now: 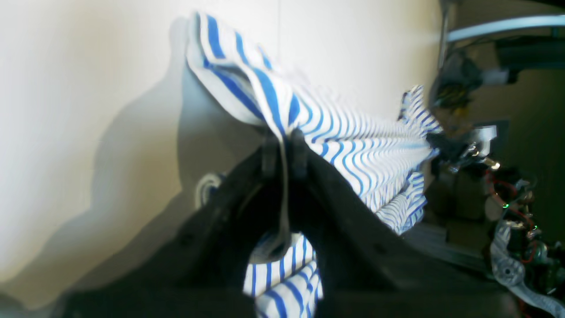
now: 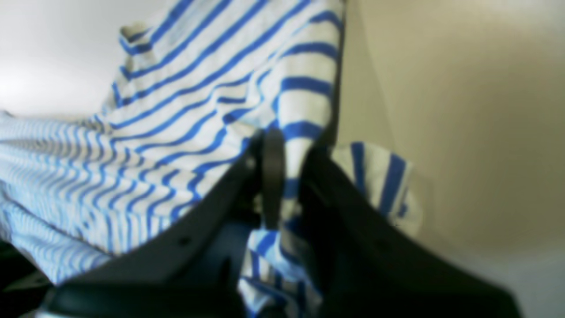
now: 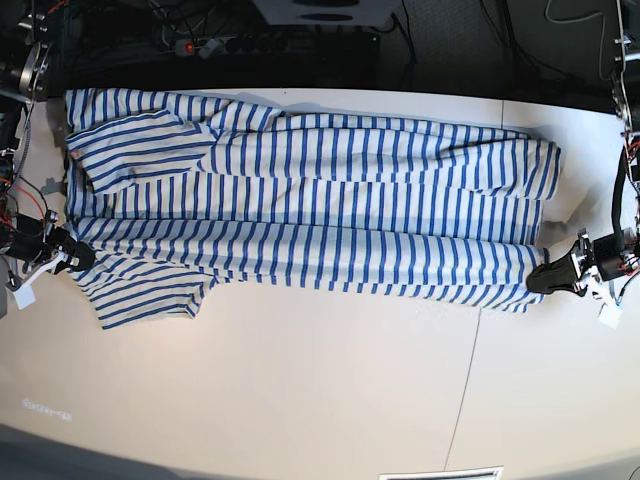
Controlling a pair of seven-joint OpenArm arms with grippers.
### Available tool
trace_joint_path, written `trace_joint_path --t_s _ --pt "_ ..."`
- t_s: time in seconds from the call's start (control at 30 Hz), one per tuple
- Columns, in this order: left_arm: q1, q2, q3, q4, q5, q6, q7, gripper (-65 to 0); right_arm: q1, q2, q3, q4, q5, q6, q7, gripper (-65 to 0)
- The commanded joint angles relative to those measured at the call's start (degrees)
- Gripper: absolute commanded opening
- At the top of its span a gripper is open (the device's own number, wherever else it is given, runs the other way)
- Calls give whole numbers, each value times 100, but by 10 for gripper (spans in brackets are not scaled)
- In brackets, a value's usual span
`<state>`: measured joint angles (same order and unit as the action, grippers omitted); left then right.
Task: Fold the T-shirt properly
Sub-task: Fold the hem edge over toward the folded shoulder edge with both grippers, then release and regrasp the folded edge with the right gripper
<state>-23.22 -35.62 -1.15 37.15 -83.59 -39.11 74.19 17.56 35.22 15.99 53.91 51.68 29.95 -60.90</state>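
right gripper: at the left edge of the base view we see it clamped on the t-shirt's edge near a sleeve; in our right wrist view the fingers pinch striped cloth between them.
t-shirt: we see it spread lengthwise across the far half of the table, stretched between the two grippers, with a long fold running along its near side. one sleeve lies flat toward the near left, another sits folded over at the far left.
table: white; the near half shows bare surface, with a thin seam line running front to back right of centre.
left gripper: at the right end of the base view we see it closed on the shirt's near right corner; in our left wrist view the cloth passes between its fingers and fans away.
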Motion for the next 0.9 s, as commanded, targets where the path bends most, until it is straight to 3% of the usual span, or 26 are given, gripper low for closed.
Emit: trace_joint_path --t_s 0.0,0.33,0.4,0.47,0.87 --pt "-13 -157 -37 236 -141 -89 -39 -650 -26 162 39 190 31 501 50 -650" --pt "614 -153 -37 1189 -141 -89 -68 -650 -310 129 39 367 -490 481 66 -647" --pt "625 -153 -37 1189 -141 -89 -70 -650 -310 127 39 369 -525 479 68 -415" --pt "625 -153 -37 1189 -141 -89 -90 -650 -304 129 39 369 -518 479 94 -265" --pt "627 -153 -37 1189 -141 -89 -149 -650 278 122 155 422 -581 476 304 -251"
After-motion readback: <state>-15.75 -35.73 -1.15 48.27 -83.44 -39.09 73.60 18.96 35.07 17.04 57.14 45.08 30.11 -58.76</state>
